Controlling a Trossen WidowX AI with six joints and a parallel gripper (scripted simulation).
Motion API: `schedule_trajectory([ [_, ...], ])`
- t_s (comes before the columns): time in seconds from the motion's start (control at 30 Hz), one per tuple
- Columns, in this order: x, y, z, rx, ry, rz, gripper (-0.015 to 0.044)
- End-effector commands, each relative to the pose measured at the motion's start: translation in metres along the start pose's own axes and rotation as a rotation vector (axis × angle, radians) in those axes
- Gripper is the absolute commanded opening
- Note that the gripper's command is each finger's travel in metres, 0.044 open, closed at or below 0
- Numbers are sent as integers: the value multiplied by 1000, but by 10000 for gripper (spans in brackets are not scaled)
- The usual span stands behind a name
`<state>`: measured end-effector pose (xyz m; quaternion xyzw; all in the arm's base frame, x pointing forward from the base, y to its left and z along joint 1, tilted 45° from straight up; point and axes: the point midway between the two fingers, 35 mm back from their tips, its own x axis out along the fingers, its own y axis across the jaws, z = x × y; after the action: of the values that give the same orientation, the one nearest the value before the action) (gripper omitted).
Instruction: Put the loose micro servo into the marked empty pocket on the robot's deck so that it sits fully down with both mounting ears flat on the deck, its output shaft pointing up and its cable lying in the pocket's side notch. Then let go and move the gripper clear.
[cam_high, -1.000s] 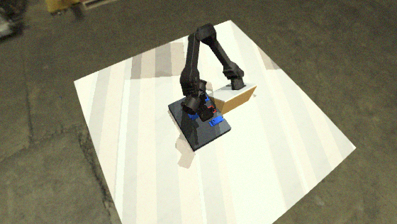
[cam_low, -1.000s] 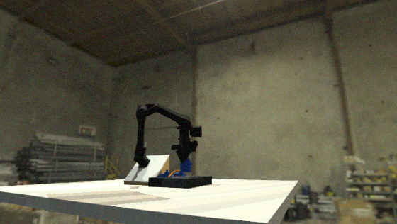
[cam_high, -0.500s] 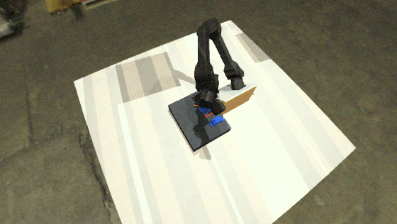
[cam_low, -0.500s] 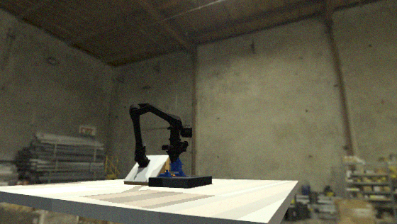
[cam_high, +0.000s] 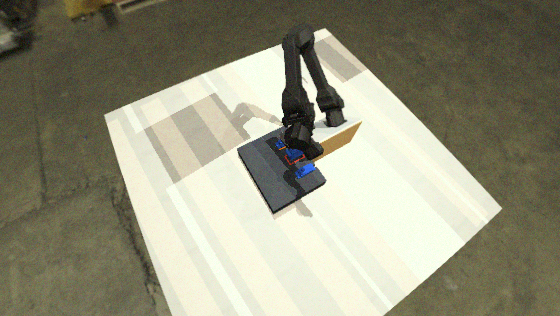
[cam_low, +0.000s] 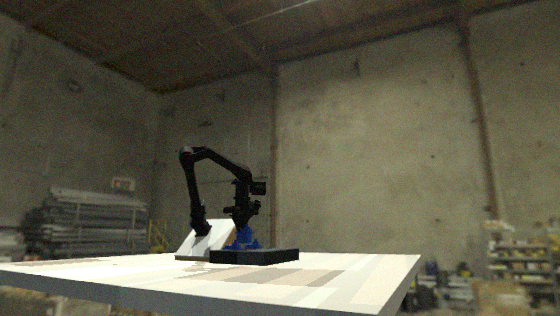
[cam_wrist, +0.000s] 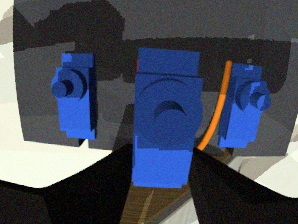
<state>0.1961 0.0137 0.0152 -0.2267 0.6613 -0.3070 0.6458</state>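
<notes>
I see my gripper (cam_wrist: 161, 153) clamped partway closed on the loose blue micro servo (cam_wrist: 166, 117), which sits between the dark fingers, its round shaft facing the wrist camera. Below lies the dark deck (cam_wrist: 166, 16). One seated servo (cam_wrist: 75, 96) lies left of the fingers, another (cam_wrist: 244, 104) right, beside an orange cable (cam_wrist: 217, 110).

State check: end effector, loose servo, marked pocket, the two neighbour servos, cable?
end effector: shut on the loose servo
loose servo: held above the deck, not seated
marked pocket: red outline partly visible, unfilled
left servo: seated in the deck
right servo: seated in the deck
orange cable: curving free, not in a notch
</notes>
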Motion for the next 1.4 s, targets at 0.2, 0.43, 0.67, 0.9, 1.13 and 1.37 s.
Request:
schedule_trajectory([
  [0.2,14,-1,-1,-5,2,-5,0],
  [0.43,14,-1,-1,-5,2,-5,0],
  [0.67,15,-1,-1,-5,2,-5,0],
  [0.9,22,-1,-1,-5,2,-5,0],
  [1.13,27,-1,-1,-5,2,-5,0],
  [1.37,30,-1,-1,-5,2,-5,0],
])
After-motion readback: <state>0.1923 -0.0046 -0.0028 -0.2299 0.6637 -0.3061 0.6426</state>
